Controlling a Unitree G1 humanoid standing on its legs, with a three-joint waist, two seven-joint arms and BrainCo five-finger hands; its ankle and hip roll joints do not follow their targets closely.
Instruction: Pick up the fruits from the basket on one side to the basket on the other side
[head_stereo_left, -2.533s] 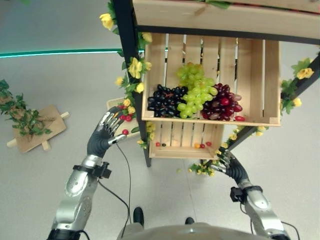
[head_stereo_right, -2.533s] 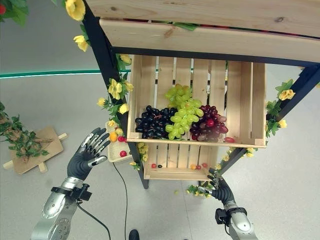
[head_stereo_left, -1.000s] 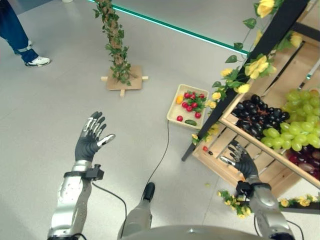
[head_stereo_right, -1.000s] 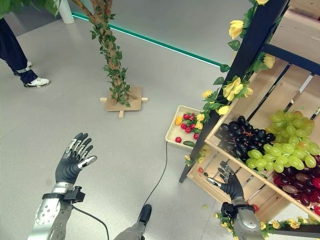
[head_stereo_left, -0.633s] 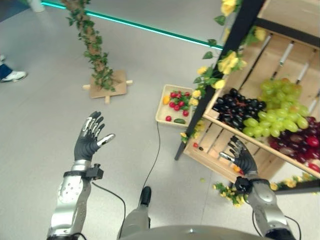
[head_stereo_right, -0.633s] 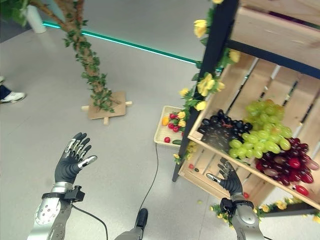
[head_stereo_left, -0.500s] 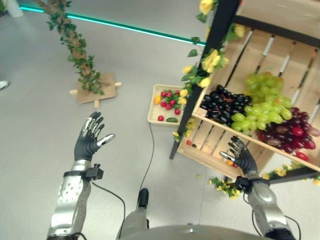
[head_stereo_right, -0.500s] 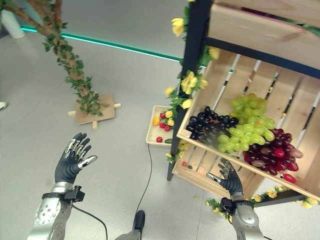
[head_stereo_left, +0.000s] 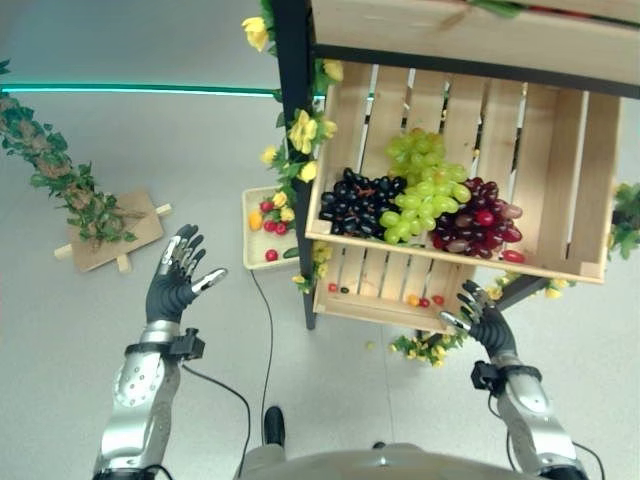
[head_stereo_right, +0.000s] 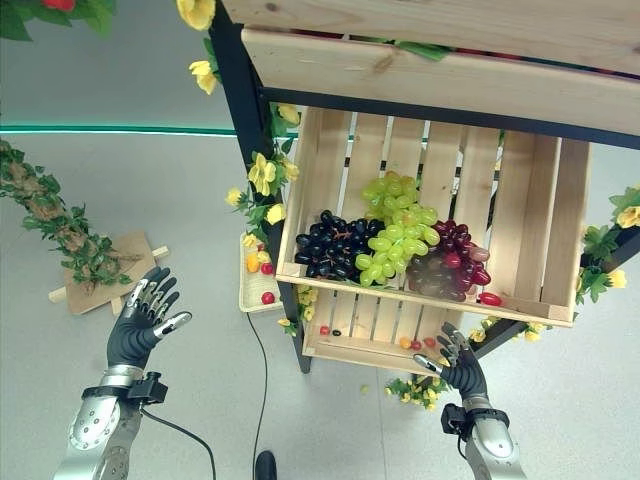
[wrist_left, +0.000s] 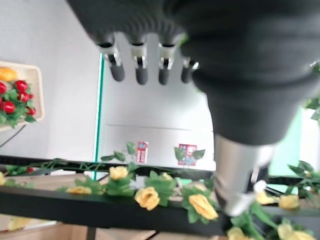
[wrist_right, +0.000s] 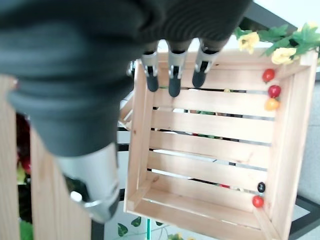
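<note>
A black-framed stand (head_stereo_left: 293, 150) hung with yellow flowers (head_stereo_left: 303, 131) carried a slatted upper crate (head_stereo_left: 560, 180), and in it lay three grape bunches side by side: dark grapes (head_stereo_left: 355, 203) on the robot's left, green grapes (head_stereo_left: 425, 190) in the middle, red grapes (head_stereo_left: 480, 222) on the right. Under it sat a lower crate (head_stereo_right: 330, 352), which the head views showed partly hidden by the upper one; the right wrist view looked into it and showed its slats bare except for small red, orange and dark fruits (wrist_right: 270, 90) along one wall. On the floor to the left of the stand lay a flat pale basket (head_stereo_left: 250, 240) holding red and orange fruit; the left wrist view caught its corner, the fruit among green leaves. Further left stood a leafy vine on a wooden foot (head_stereo_left: 105, 235).

The left hand (head_stereo_left: 172, 290) was raised over bare floor, well apart from the basket, fingers spread and straight, holding nothing. The right hand (head_stereo_left: 485, 325) hovered just in front of the lower crate, fingers likewise extended and empty, touching no fruit.
</note>
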